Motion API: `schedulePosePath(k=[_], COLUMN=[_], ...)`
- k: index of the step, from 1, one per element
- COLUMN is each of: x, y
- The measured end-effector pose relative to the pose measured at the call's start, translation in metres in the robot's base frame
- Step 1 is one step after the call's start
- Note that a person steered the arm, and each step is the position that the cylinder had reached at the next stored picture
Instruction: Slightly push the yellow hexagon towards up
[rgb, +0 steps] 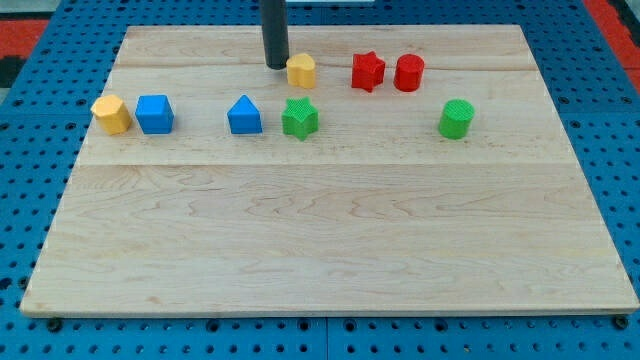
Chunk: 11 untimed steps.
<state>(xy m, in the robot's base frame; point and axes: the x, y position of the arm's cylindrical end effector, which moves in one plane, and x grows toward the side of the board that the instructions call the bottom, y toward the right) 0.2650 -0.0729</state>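
The yellow hexagon (111, 114) sits near the left edge of the wooden board (320, 240), just left of a blue cube (154, 114). My tip (276, 66) is down on the board near the view's top, far to the upper right of the hexagon. It stands right beside the left side of a second yellow block (301, 70) with a rounded, heart-like shape; I cannot tell whether they touch.
A blue triangle (244, 116) and a green star (299, 118) lie below my tip. A red star (367, 71) and a red round block (408, 73) sit to its right. A green round block (456, 119) is further right.
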Motion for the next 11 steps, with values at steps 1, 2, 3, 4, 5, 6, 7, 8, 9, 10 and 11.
schedulePosePath(k=[1,2,3,4,5,6,7,8,9,10,11], x=[-0.003,0.017,0.044,0.072,0.095,0.143,0.162,0.158,0.141,0.111,0.081], y=[-0.063,-0.082,-0.049,-0.056,-0.079,-0.082,-0.117,-0.166,-0.184,-0.184,-0.185])
